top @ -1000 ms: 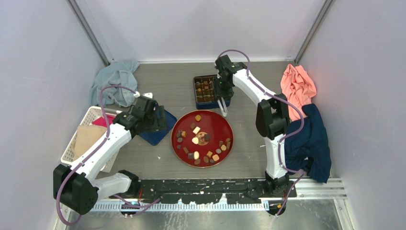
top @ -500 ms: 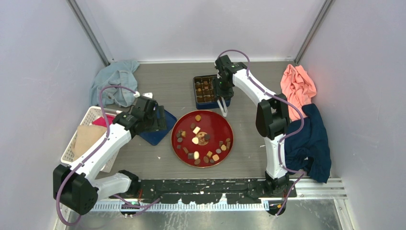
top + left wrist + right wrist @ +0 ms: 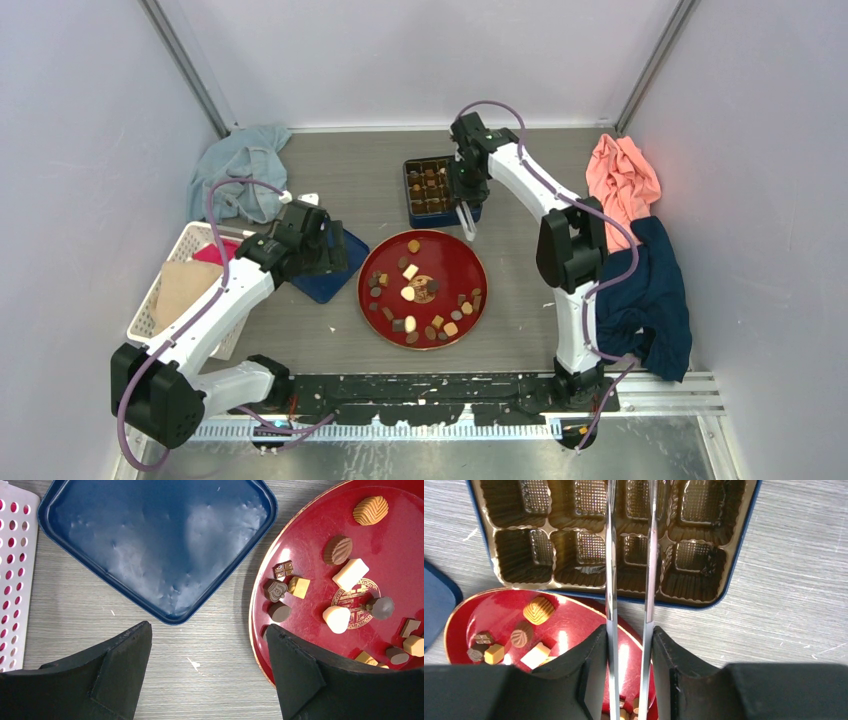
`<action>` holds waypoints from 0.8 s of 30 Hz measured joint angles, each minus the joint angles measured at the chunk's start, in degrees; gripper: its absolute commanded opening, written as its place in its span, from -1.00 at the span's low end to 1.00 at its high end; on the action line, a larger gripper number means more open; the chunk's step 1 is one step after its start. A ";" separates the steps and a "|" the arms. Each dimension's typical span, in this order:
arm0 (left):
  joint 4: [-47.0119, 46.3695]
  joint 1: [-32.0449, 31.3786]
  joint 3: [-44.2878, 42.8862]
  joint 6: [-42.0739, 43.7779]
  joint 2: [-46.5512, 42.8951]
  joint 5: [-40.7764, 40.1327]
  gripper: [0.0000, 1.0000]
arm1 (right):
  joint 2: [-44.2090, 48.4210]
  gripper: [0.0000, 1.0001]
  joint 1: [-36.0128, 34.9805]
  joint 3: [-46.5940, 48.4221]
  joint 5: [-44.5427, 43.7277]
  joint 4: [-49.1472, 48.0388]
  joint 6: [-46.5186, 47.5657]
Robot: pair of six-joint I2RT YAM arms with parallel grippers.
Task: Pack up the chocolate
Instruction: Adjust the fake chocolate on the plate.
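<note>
Right gripper (image 3: 628,640) is pinched on a pair of thin steel tongs (image 3: 610,555). Makes sense: the pieces look too small and soft for bare fingers. The blades stand parallel and apart with nothing visible between them, and their tips run out of the wrist view.

Blades hang over the blue tin (image 3: 440,217). Its gold plastic insert (image 3: 558,527) has scalloped square cavities with gridded floors. The ones under the wrist camera are empty; can't tell about the far rows from overhead.

All the chocolate (image 3: 350,574) I can make out sits loose on the glossy red plate (image 3: 305,530), just in front of the tin. Ribbed shells, a dark dome, cream and tan blocks, all scattered around the gold emblem (image 3: 357,602).

My read: tongs are empty, so the next move is down to the plate for a piece.

Left gripper (image 3: 207,627) is spread wide and empty. It hangs over the blue lid, left of the plate, probably just keeping clear. The lid is slightly dented sheet metal with rounded corners.
</note>
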State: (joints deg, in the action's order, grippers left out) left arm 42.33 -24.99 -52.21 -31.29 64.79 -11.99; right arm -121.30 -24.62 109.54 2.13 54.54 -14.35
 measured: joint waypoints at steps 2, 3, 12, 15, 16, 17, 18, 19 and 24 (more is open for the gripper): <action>0.00 0.00 0.00 -0.02 0.00 0.02 0.70 | 0.94 -0.39 0.00 0.00 -0.07 0.17 -0.07; 0.00 0.00 0.00 -0.02 0.00 0.02 0.70 | 1.75 -0.44 0.00 -0.04 -0.13 0.31 -0.11; -0.02 0.00 0.00 -0.02 0.00 0.02 0.70 | 18.99 -0.55 -0.17 -11.76 -0.98 0.42 -0.11; -0.04 0.00 0.00 -0.02 0.00 0.04 0.70 | 25.77 -0.55 -0.96 -19.69 -1.44 1.86 -0.46; -0.04 0.00 0.00 -0.02 0.00 0.04 0.70 | 27.58 -0.55 -1.42 -22.25 -1.55 2.71 -0.68; -0.04 0.00 0.00 0.00 0.00 0.04 0.70 | 29.42 -0.55 -2.05 -24.94 -1.62 3.69 -0.92; -0.07 0.00 0.00 -0.02 0.00 0.07 0.70 | 30.64 -0.55 -2.64 -26.82 -1.62 4.68 -1.18; -0.04 0.00 0.00 -0.02 0.00 0.09 0.70 | 32.02 -0.54 -3.45 -29.03 -1.68 5.90 -1.53; -0.07 0.00 0.00 0.02 0.00 0.07 0.70 | 36.96 -0.48 -7.93 -36.20 -2.10 11.76 -4.09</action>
State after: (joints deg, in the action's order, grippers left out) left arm 42.26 -24.99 -52.21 -31.27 64.79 -11.92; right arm -84.33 -32.56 73.34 0.03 66.30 -18.44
